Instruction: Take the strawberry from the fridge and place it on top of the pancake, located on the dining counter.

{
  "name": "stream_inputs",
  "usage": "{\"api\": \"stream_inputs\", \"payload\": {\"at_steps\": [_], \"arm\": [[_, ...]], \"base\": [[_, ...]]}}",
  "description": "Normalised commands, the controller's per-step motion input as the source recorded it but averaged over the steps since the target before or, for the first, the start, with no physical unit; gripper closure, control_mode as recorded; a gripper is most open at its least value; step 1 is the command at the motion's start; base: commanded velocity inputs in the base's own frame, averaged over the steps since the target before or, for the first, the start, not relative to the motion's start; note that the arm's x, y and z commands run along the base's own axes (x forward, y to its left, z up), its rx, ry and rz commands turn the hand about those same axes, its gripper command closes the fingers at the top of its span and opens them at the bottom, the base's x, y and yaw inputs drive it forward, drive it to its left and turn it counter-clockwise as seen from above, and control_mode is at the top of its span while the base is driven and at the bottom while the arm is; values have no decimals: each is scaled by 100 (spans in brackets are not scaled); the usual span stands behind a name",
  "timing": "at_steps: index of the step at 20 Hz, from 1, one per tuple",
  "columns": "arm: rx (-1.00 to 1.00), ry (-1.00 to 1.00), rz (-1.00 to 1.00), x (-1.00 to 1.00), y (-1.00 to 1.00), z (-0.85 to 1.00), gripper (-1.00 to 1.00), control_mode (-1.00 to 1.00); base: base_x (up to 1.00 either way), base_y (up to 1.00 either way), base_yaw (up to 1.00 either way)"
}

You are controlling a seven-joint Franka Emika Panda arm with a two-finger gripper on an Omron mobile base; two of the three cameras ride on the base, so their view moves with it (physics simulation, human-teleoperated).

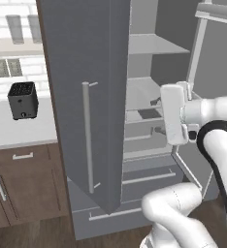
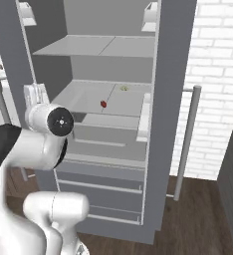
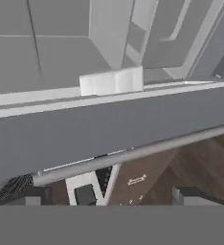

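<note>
A black toaster (image 1: pixel 23 100) stands on the pale countertop (image 1: pixel 18 131), against the white tiled wall (image 1: pixel 8 72). Brown wooden cabinets (image 1: pixel 25 184) with light bar pulls sit below the countertop. An upper shelf (image 1: pixel 13 47) carries two pale glasses (image 1: pixel 14 28). The floor (image 2: pixel 203 214) is dark wood. A white brick wall (image 2: pixel 218 84) stands to the right.

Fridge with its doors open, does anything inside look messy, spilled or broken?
Nothing stands out. The fridge shelves are level and tidy, with the strawberry sitting alone on the middle shelf and a small pale item behind it.
</note>
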Motion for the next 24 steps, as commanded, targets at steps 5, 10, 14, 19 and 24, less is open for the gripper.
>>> {"api": "stream_inputs", "payload": {"at_steps": [5,10,14,19,24], "arm": [[40,34,26,68,-45,31,-100,-100],[3,21,15,69,0,-15,-100,-100],[0,6,9,68,21,-28,-100,-100],[1,4,8,79,23,-28,-100,-100],[2,0,12,33,39,-25,-100,-100]], "base": [[0,0,0],[0,0,0],[0,0,0],[0,0,0],[0,0,0]]}}
